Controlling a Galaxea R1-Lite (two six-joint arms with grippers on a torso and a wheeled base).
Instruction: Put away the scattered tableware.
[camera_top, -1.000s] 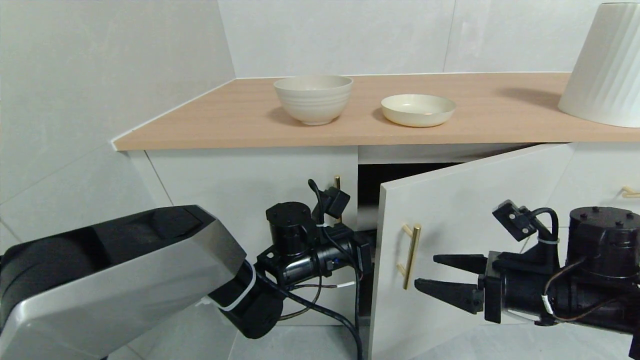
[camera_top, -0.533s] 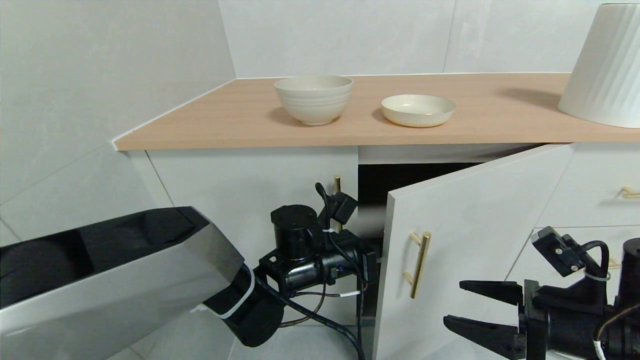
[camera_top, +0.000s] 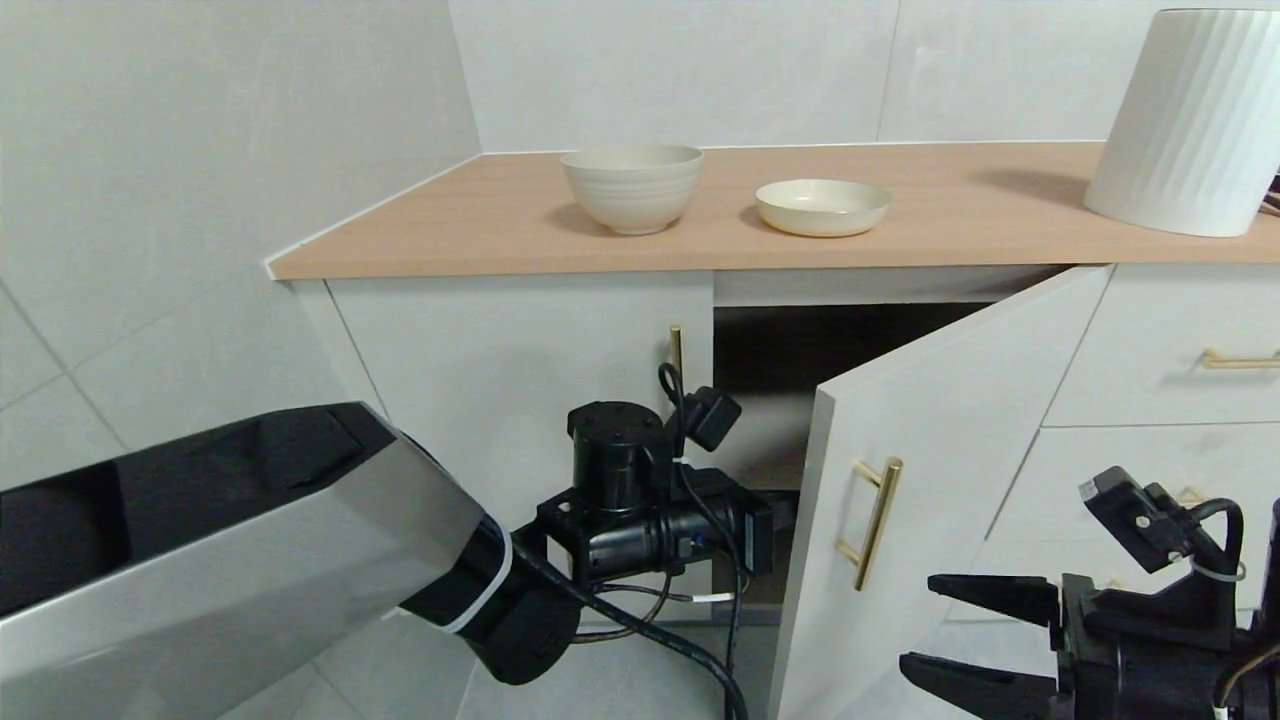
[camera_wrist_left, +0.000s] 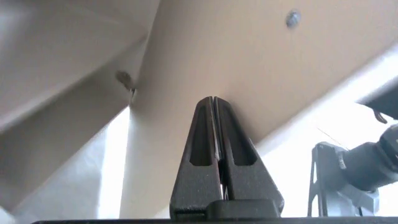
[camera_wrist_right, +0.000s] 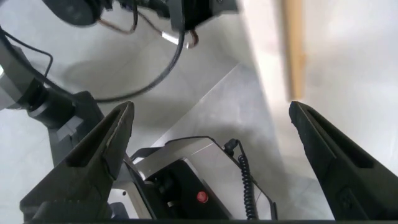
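A cream ribbed bowl (camera_top: 630, 187) and a shallow cream dish (camera_top: 822, 206) stand side by side on the wooden countertop (camera_top: 480, 235). Below them a white cabinet door (camera_top: 950, 400) with a gold handle (camera_top: 875, 522) hangs partly open over a dark cupboard opening (camera_top: 800, 345). My left arm (camera_top: 640, 515) reaches into the gap behind the door's free edge. My left gripper (camera_wrist_left: 213, 99) is shut with nothing in it, its tips against the door's inner face. My right gripper (camera_top: 920, 622) is open and empty, low in front of the door, below and right of the handle (camera_wrist_right: 292, 50).
A tall white ribbed container (camera_top: 1190, 125) stands at the right end of the countertop. To the right of the open door are drawers with gold handles (camera_top: 1240, 358). A tiled wall closes off the left side, and the floor below is grey tile.
The head camera has shifted. The cabinet door has swung wider open with my left gripper behind it. My right gripper has dropped down and to the right, away from the handle.
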